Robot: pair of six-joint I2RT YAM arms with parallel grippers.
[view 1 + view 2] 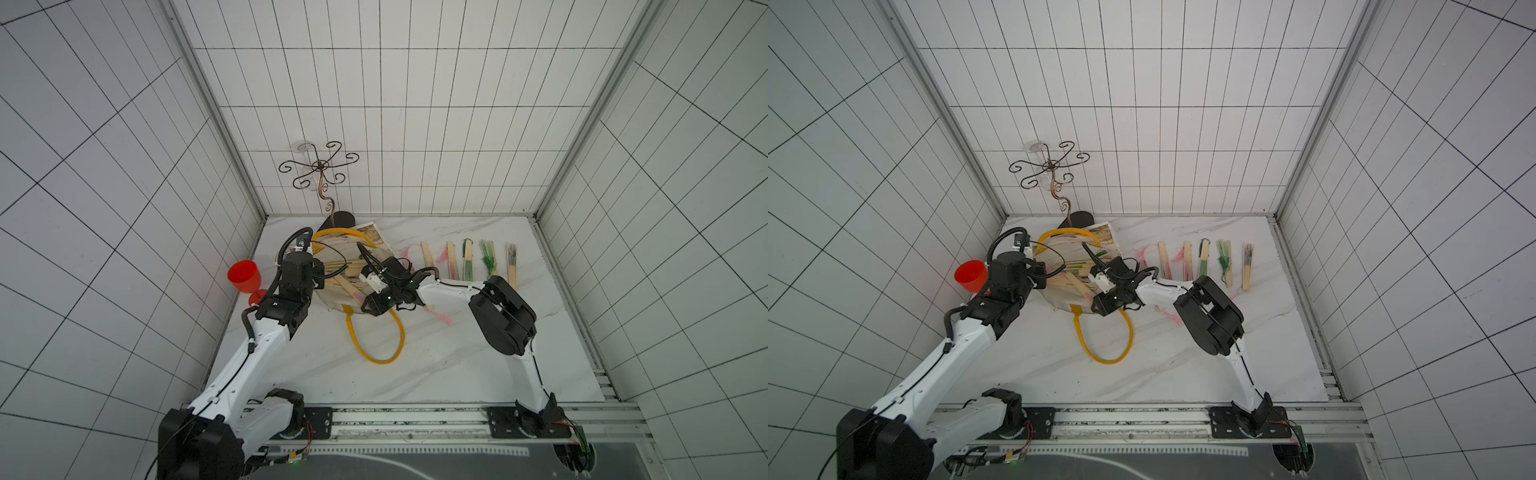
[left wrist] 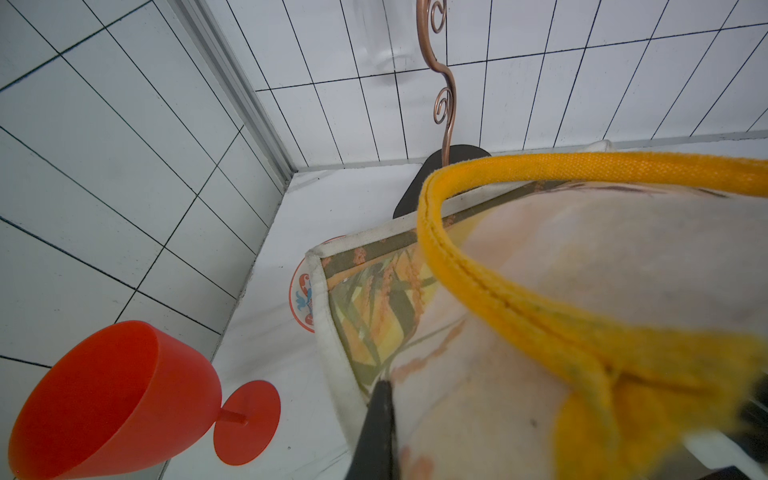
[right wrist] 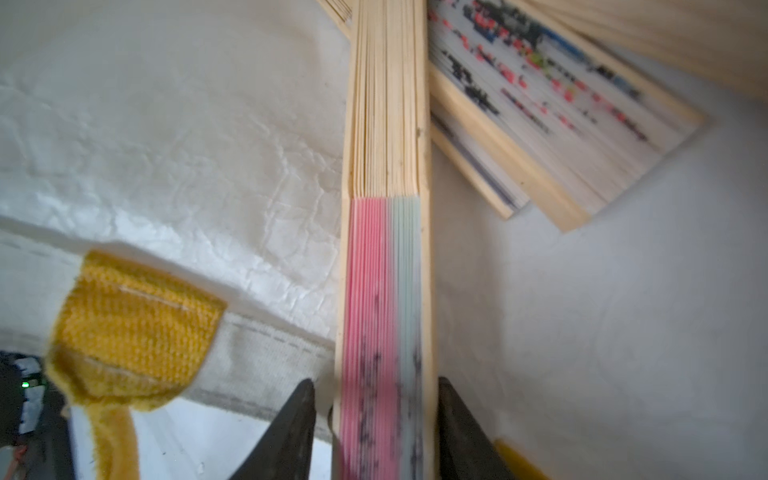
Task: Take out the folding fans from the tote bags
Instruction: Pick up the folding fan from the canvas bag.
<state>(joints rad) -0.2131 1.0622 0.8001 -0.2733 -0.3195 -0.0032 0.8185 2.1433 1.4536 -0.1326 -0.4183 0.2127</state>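
Bamboo-ribbed fan [image 3: 386,291], closed, is seen inside tote bag [image 1: 376,237] w/ pink paper end at the mouth, ribs deeper in. Long axis is run straight away from right gripper [image 3: 376,382]. Judged light, stiff lengthwise, paper crushable, so best taken across the outer guards. Jaws are set either side, slim gap left, not yet clamped. Bag rim is held steady by left gripper [image 1: 320,275].

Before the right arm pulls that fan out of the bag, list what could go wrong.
Right fingers flank the pink-and-green fan with one side not yet touching; it may slip. Other fans lie crossed against it in the tote bag and could drag along. The yellow handle nearby could snag.
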